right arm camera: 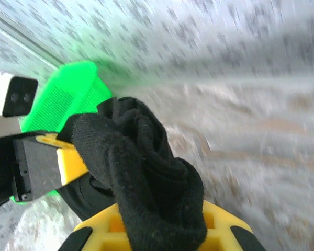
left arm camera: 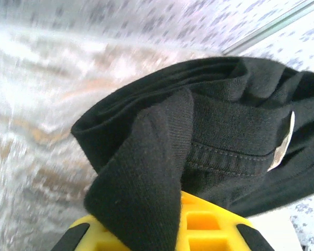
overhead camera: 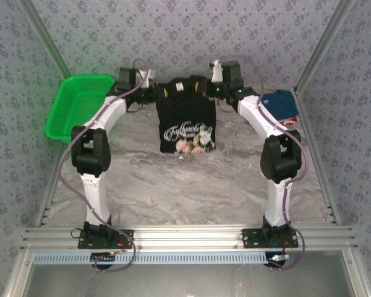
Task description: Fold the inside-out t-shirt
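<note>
Both jaws clamp the black t-shirt [overhead camera: 185,117] at its shoulders; lower it level and taut onto the tabletop [overhead camera: 173,185].

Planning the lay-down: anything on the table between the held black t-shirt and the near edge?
Nothing visible. The left gripper and right gripper are shut on the top edge of the t-shirt; the table before it shows bare marble. The green basket sits far left, blue shirt far right.
</note>
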Robot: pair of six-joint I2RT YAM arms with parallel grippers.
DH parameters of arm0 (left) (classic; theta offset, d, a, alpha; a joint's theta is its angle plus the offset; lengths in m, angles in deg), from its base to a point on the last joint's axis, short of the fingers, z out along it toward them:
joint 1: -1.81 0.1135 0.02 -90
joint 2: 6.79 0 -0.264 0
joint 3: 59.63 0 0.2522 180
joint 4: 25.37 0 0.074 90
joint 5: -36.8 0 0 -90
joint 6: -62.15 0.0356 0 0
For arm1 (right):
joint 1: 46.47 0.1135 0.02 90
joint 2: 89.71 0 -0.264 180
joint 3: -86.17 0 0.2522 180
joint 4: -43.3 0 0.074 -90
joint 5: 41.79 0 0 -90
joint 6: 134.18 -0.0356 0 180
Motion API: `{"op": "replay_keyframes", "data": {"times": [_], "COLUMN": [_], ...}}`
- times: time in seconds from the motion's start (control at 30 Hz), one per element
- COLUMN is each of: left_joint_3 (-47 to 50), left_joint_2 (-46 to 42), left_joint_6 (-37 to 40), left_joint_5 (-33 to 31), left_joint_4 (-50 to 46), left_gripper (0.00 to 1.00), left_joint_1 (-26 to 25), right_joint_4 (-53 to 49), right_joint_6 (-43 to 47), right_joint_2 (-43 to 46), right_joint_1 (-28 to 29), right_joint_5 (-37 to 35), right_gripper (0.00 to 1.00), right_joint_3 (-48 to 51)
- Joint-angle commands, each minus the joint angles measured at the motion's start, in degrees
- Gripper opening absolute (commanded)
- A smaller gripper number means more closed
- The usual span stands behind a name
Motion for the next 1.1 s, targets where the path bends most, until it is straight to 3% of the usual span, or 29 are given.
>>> {"op": "replay_keyframes", "data": {"times": [0.0,0.1,0.27,0.43,0.57,0.73,1.07], "left_joint_3": [-1.4,7.9,29.0,48.2,58.7,59.7,53.2], "left_joint_2": [-6.8,-12.5,-22.9,-32.2,-37.6,-38.3,-28.0], "left_joint_6": [0.7,0.1,-2.0,-2.0,-3.1,-3.1,-3.6], "left_joint_5": [0.8,1.2,2.6,-0.4,-5.2,-8.9,-11.4], "left_joint_4": [-3.9,0.3,8.2,10.3,12.0,12.9,15.8], "left_gripper": [0.0,0.0,0.0,0.0,0.0,0.0,0.0], "left_joint_1": [0.0,-0.5,-3.0,-9.1,-15.1,-16.2,-12.7], "right_joint_4": [-0.8,1.4,5.3,4.4,2.8,2.5,-3.9], "right_joint_6": [2.8,4.5,5.1,5.0,2.6,3.1,12.0], "right_joint_2": [2.9,8.0,20.5,32.4,38.7,37.7,17.7], "right_joint_1": [-0.1,0.7,2.8,6.9,9.2,9.2,6.7], "right_joint_5": [1.9,1.9,1.0,-3.2,-5.7,-5.7,-3.9], "right_gripper": [0.0,0.0,0.0,0.0,0.0,0.0,0.0], "right_joint_3": [-1.9,5.2,26.2,45.5,55.2,55.5,35.8]}}
